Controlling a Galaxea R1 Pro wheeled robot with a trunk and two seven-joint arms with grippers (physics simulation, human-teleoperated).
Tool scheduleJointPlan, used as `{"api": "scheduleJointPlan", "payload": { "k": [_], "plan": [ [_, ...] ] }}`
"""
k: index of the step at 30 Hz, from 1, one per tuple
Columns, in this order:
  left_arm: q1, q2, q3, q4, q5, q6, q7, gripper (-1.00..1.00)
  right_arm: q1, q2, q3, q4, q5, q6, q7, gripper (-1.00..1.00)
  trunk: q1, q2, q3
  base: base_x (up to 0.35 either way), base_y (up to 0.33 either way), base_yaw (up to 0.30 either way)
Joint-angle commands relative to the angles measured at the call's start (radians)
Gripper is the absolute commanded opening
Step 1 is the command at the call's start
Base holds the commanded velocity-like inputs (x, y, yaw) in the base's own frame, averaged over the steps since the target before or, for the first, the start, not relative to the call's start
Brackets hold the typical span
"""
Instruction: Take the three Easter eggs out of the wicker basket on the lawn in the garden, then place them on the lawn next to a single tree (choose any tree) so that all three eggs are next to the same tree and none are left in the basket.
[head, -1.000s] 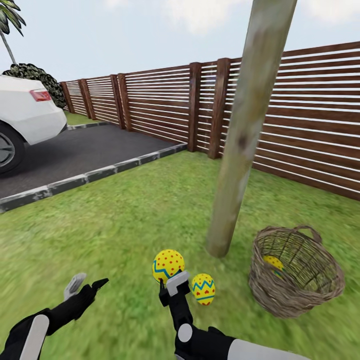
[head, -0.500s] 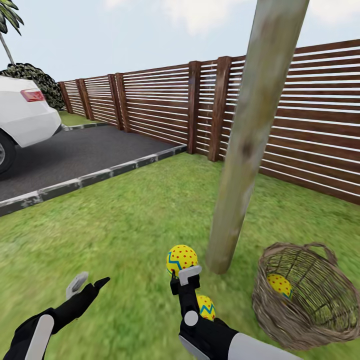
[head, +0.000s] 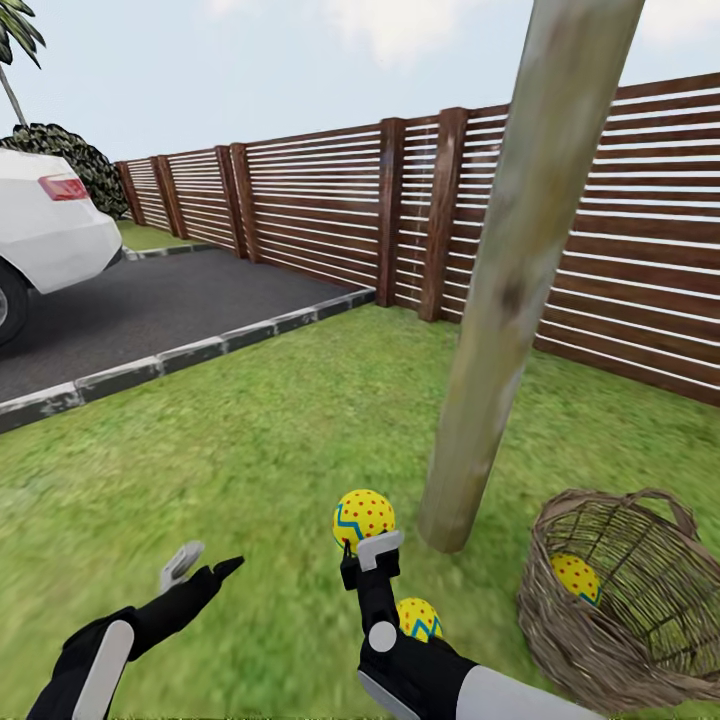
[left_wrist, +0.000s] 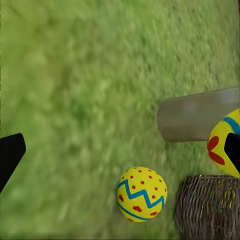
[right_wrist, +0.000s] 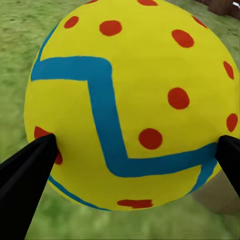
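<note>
At lower centre, the right gripper (head: 366, 545) clamps one Easter egg (head: 364, 517) beside the tree trunk (head: 500, 330); the left gripper (head: 205, 568) looks spread, empty. A second egg (head: 419, 618) lies on the lawn (head: 250, 450), a third egg (head: 577, 578) in the wicker basket (head: 630, 600) at lower right.

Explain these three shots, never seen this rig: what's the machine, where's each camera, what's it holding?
It is a simulated wheeled robot with two arms, each ending in a two-finger claw. The big picture looks down from its head. The right claw is shut on an Easter egg, held above the lawn near the tree. A second egg lies on the grass behind that arm, and a third sits in the wicker basket. The left claw is open and empty. The other two pictures come from cameras at the wrists: the right one shows its held egg close up; the left one shows the egg on the grass.
</note>
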Motion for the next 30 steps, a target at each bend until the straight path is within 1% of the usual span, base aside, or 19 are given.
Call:
{"api": "scheduleJointPlan", "payload": {
  "k": [1, 26, 30],
  "plan": [
    [-0.001, 0.0, 0.001, 0.0, 0.002, 0.007, -0.003, 1.0, -0.002, 0.0, 0.008, 0.0, -0.009, -0.005, -0.005, -1.0, 0.0, -0.001, -0.005, 0.0, 0.0, 0.0],
    [-0.001, -0.003, 0.0, 0.0, 0.004, 0.007, -0.004, 1.0, -0.001, 0.0, 0.014, 0.003, -0.009, -0.006, -0.004, -1.0, 0.011, -0.007, -0.102, 0.0, 0.0, 0.0],
    [-0.001, -0.017, 0.0, 0.0, 0.001, 0.006, -0.003, 1.0, -0.001, 0.0, 0.015, 0.003, -0.01, -0.006, -0.004, -1.0, 0.013, -0.008, -0.117, 0.0, 0.0, 0.0]
  ]
}}
